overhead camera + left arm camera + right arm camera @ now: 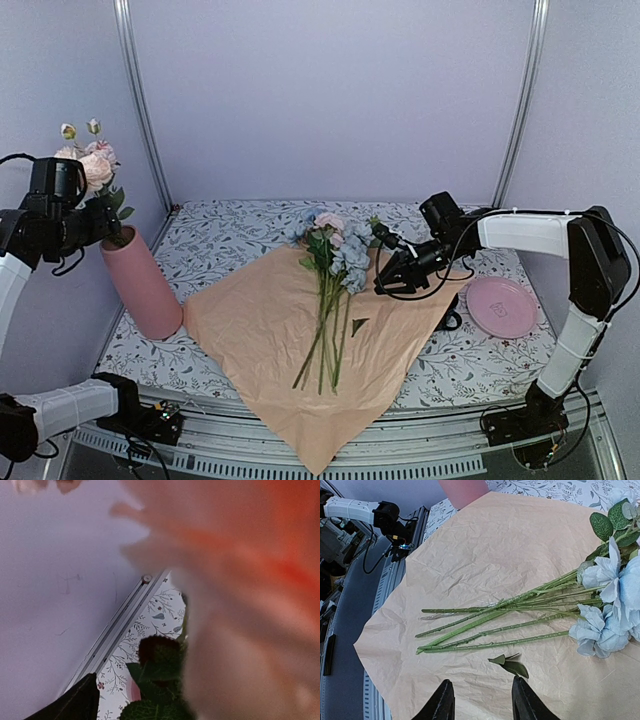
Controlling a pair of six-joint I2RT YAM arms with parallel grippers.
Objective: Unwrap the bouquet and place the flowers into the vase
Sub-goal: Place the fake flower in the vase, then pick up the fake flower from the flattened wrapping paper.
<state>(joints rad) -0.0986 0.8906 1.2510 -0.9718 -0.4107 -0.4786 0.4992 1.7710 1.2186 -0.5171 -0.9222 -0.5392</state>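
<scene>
Table [220, 245], vase [142, 285] at left edge, plate [500, 306] near right edge

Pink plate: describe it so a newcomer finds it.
On the floral table, look right, past the peach paper. The pink plate lies flat there, a low round disc, unlike the tall pink vase at far left.

Soft, even light from above fills the overhead view. The paper [250, 330] reads bright without glare, and the stems [325, 340] lying on it cast only faint shadows. The right wrist view is sharp across the paper and dimmer beyond it, off the table. The left wrist view is mostly pink-orange blur from petals [240, 605] against the lens, and the leaves [155, 685] are soft.
</scene>
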